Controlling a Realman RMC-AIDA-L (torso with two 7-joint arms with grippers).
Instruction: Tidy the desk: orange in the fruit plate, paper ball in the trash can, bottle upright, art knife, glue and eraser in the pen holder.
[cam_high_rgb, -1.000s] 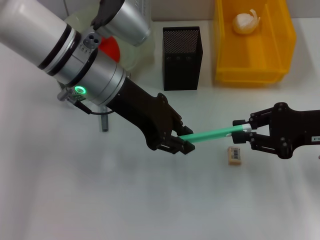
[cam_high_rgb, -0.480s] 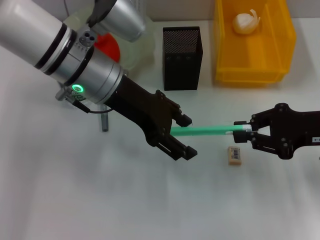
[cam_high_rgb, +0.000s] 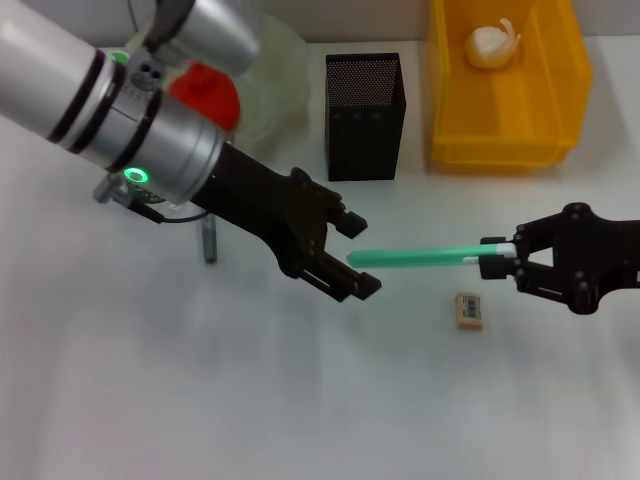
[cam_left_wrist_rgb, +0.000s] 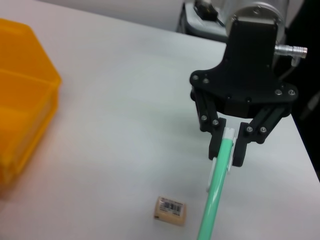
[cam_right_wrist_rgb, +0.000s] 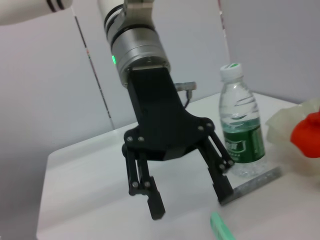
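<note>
Above the white desk (cam_high_rgb: 150, 400), the right gripper (cam_high_rgb: 500, 262) pinches one end of the green glue stick (cam_high_rgb: 415, 258), whose long axis points level at the spread left gripper (cam_high_rgb: 352, 255) just off its free end.

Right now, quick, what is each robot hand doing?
Left gripper: fingers open, holding nothing, at the free end of the long green glue stick.
Right gripper: fingers shut on the stick's white-capped end.

My left hand (cam_high_rgb: 348, 255) blocks the glue stick (cam_high_rgb: 415, 258) tip; eraser (cam_high_rgb: 468, 310) lies beneath; desk (cam_high_rgb: 300, 400) foreground passable; pen holder (cam_high_rgb: 364, 115) stands behind.
</note>
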